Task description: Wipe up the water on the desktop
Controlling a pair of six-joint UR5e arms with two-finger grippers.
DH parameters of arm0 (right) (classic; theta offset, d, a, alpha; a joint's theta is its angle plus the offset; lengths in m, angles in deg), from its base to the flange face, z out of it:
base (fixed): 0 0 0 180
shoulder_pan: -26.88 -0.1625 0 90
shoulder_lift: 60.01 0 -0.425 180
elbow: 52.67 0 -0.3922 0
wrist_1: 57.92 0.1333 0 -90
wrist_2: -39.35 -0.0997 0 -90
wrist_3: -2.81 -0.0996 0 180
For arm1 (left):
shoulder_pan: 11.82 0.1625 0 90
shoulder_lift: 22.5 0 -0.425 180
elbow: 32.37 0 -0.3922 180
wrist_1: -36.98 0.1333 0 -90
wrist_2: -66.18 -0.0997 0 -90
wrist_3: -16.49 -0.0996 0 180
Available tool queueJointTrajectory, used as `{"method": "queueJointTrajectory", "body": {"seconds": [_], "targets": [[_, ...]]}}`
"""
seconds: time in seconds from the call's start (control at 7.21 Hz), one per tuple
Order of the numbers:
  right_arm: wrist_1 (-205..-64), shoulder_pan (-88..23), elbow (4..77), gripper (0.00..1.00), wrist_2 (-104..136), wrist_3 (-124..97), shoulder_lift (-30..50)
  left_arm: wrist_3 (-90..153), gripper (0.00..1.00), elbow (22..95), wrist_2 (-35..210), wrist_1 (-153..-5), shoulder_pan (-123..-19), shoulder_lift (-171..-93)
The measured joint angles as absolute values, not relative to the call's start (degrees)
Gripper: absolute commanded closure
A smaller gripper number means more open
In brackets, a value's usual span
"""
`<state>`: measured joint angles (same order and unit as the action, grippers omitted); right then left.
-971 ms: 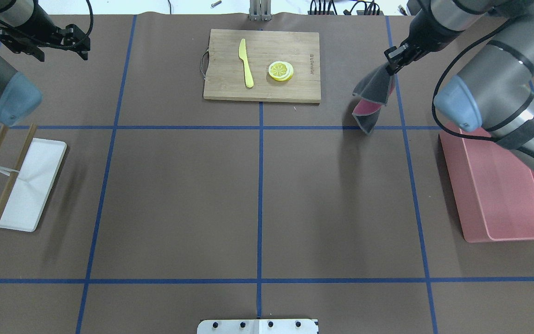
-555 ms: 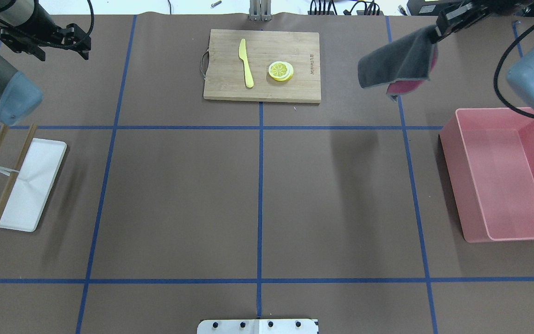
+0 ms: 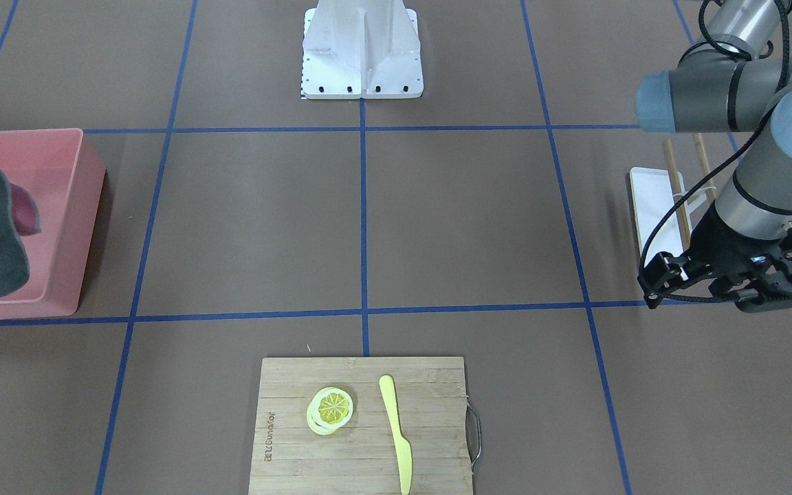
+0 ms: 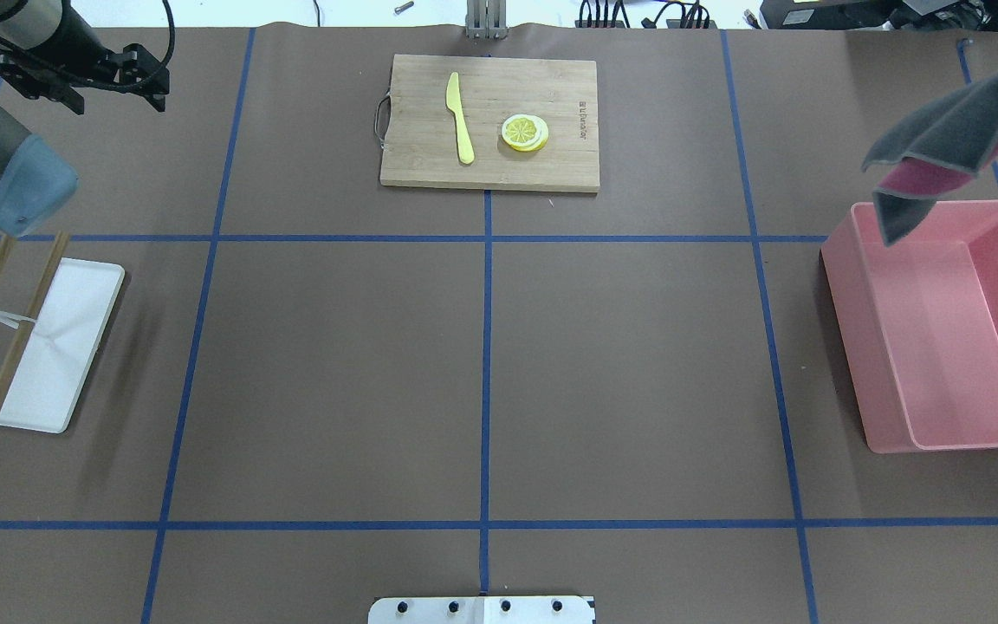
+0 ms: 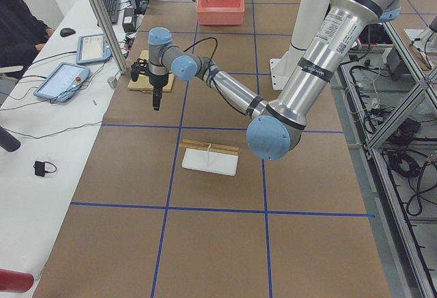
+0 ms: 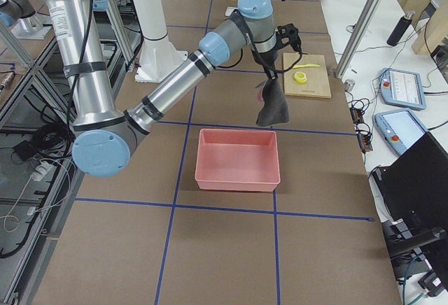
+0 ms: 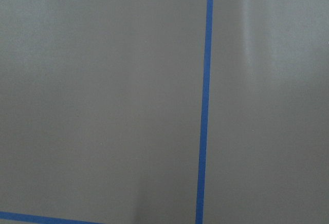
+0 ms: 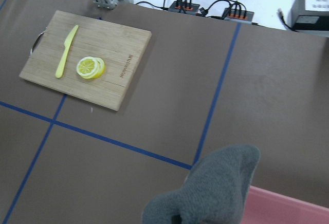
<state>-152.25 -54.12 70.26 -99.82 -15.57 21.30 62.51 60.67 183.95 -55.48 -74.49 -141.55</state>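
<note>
The grey cloth [image 4: 941, 143] with pink underside has swung off the brown, blue-taped tabletop [image 4: 620, 364] and now hangs over the pink plastic bin [image 4: 850, 347] from the right hand [image 6: 271, 74], whose grip I cannot tell. No water shows, so wiping seems finished. The left hand [image 4: 151, 80] gapes empty.

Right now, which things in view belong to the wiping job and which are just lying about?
Job: desktop; grey cloth, hanging in the air near the pink bin.
Lying about: cutting board, yellow knife, lemon slices, white tray, wooden sticks.
</note>
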Motion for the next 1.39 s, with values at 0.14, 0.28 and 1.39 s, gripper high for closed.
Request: {"method": "queueJointTrajectory", "body": {"seconds": [0.14, 0.28, 1.39], "targets": [[-152.4, -55.0, 70.3, 0.84, -99.8, -11.7, 25.8, 62.5, 0.02, 60.8, 184.0, -55.5, -74.5, -141.5], [-152.5, -55.2, 70.0, 0.01, -99.5, -9.6, 28.9, 62.5, 0.02, 61.1, 184.0, -55.5, -74.5, -141.4], [-151.7, -55.3, 56.1, 0.0, -95.6, -8.3, 33.8, 42.9, 0.02, 68.5, 193.9, -46.4, -87.7, -133.3]]}}
